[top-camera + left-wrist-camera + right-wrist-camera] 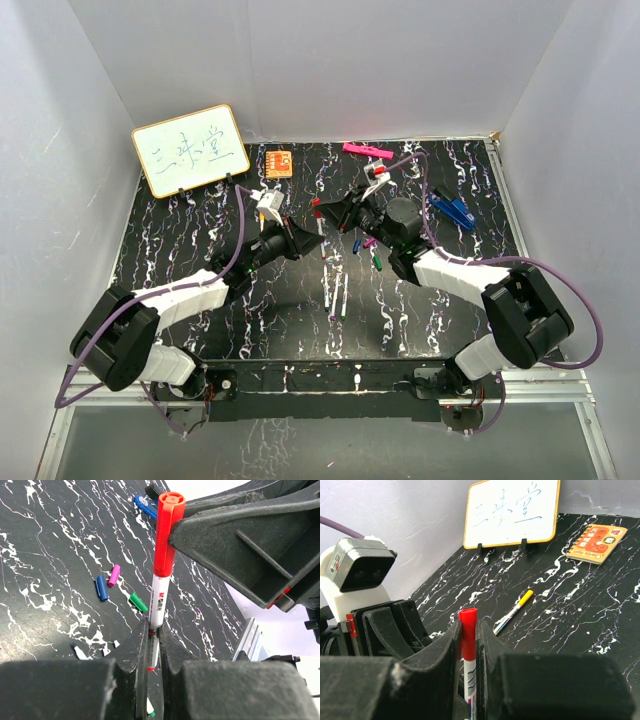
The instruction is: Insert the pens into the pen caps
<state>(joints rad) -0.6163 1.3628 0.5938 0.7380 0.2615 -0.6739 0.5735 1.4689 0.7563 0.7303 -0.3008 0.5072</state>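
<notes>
My left gripper [154, 630] is shut on the white barrel of the red pen [158, 597]. My right gripper [468, 630] is shut on the red cap [468, 632], which sits over the pen's far end [167, 535]. The two grippers meet tip to tip above the table's middle, the left [303, 236] and the right [327, 213]. Blue [101, 587], purple [114, 575] and green [138, 602] caps lie loose on the table. Three uncapped pens [327, 285] [343, 295] lie in front of them. A yellow-capped pen [514, 612] lies towards the whiteboard.
A whiteboard [190, 150] stands at the back left, with an orange notebook [279, 162] next to it. A pink marker [367, 151] lies at the back. A blue clip-like object [452, 208] lies at the right. White walls enclose the black marbled table [180, 260].
</notes>
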